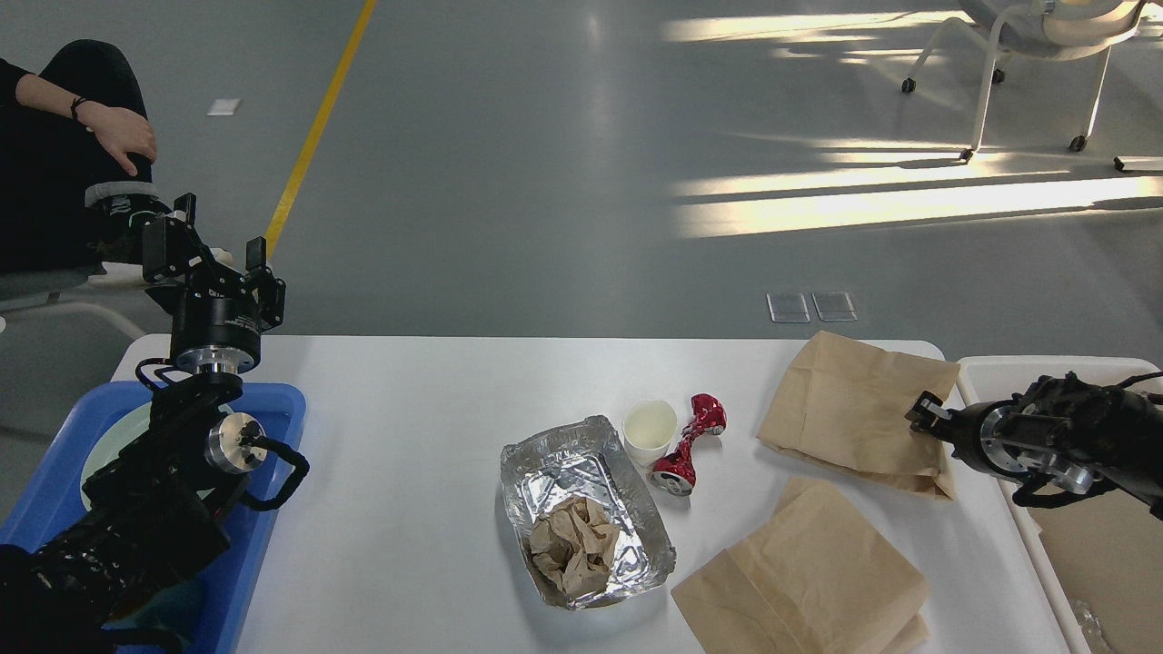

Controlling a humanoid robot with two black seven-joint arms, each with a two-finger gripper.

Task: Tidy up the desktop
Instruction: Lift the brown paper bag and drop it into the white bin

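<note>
The white desktop (409,409) carries a foil tray (627,472) with crumpled brown paper (574,545) in it. Beside the tray are a white paper cup (650,429) and a crushed red can (688,445). Two brown paper bags lie on the right, one far (845,409) and one near (809,572). My left gripper (223,232) is open and empty, raised above the blue tray (282,400) at the left edge. My right gripper (919,413) is at the far bag's right edge. Its fingers are dark and small, so its grip is unclear.
The blue tray holds a pale plate (114,445), mostly hidden by my left arm. A white bin (999,368) at the right holds a bit of clear plastic. A seated person (82,118) is beyond the table's left corner. A chair (1027,54) stands far right.
</note>
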